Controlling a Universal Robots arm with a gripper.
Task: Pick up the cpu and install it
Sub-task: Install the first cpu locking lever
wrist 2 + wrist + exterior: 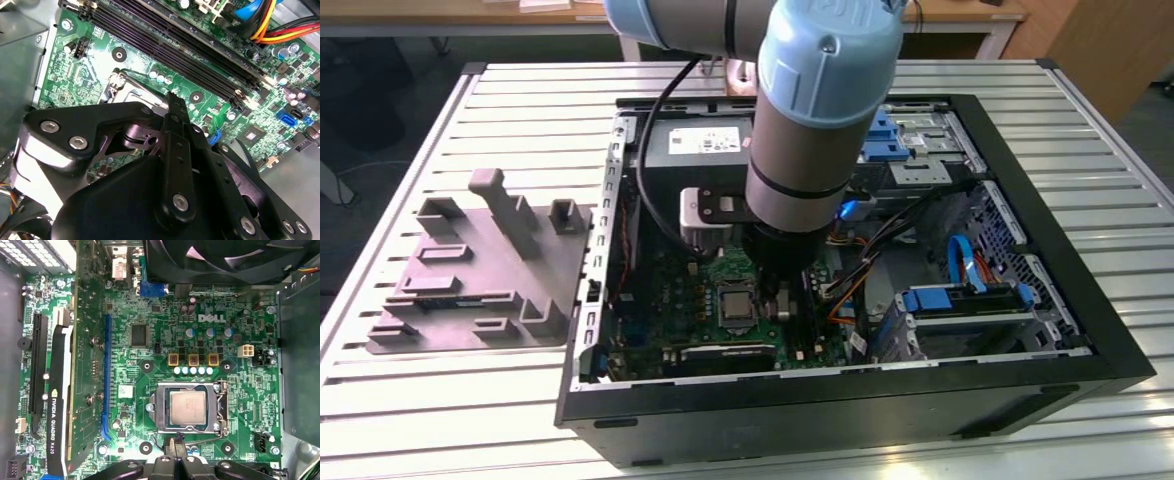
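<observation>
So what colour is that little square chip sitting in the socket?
Silvery grey on top; the cpu shows best in the first wrist view.

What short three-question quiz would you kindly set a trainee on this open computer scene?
1. Fill in: in the exterior view, the grey moulded plastic fixture stands on the exterior view's ____ of the black open computer case.
2. True or false: the small square silvery-grey cpu rests on that fixture.
3. The cpu sits in: A) the rectangular metal-framed socket on the green motherboard; B) a memory slot; C) a drive bay.
Key: 1 left; 2 false; 3 A.
</observation>
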